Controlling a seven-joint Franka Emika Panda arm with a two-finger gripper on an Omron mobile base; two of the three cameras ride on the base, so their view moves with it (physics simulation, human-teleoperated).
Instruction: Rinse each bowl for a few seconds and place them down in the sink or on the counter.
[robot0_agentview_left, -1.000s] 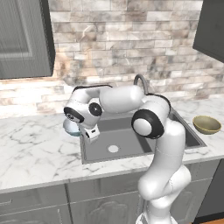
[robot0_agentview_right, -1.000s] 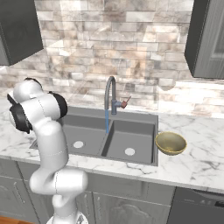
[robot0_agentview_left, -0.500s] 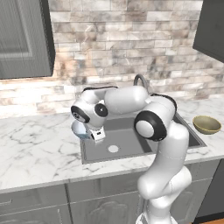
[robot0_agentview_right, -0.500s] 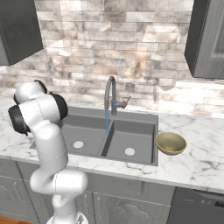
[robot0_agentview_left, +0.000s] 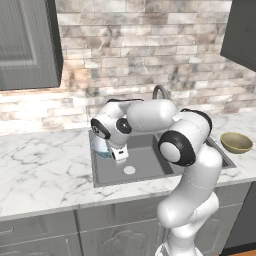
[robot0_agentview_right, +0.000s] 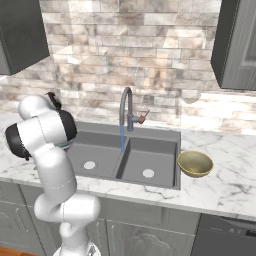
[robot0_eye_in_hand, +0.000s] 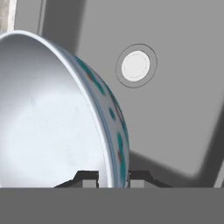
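My gripper (robot0_eye_in_hand: 114, 178) is shut on the rim of the pale blue bowl (robot0_eye_in_hand: 43, 109), one fingertip inside the whitish hollow and one on the patterned outside. The bowl is tilted on edge above the left basin of the dark grey sink (robot0_eye_in_hand: 175, 109), with the round pale drain (robot0_eye_in_hand: 135, 65) beyond it. From the left base view the blue bowl (robot0_agentview_left: 100, 147) hangs under the gripper (robot0_agentview_left: 111, 146) at the sink's (robot0_agentview_left: 150, 160) left edge. The olive-tan bowl (robot0_agentview_left: 236, 142) stands upright on the white marble counter (robot0_agentview_left: 45, 165) right of the sink, also olive-tan bowl (robot0_agentview_right: 195, 163).
The arched grey faucet (robot0_agentview_right: 125, 107) stands behind the divider, and a thin stream of water (robot0_agentview_right: 122, 140) runs down from it. Dark wall cabinets (robot0_agentview_left: 27, 45) hang to the left and right above the stone backsplash. My own arm blocks the sink's left part in the right base view.
The arm has swung right with the blue bowl, carrying it from over the counter's edge to above the left basin. The olive-tan bowl has not moved.
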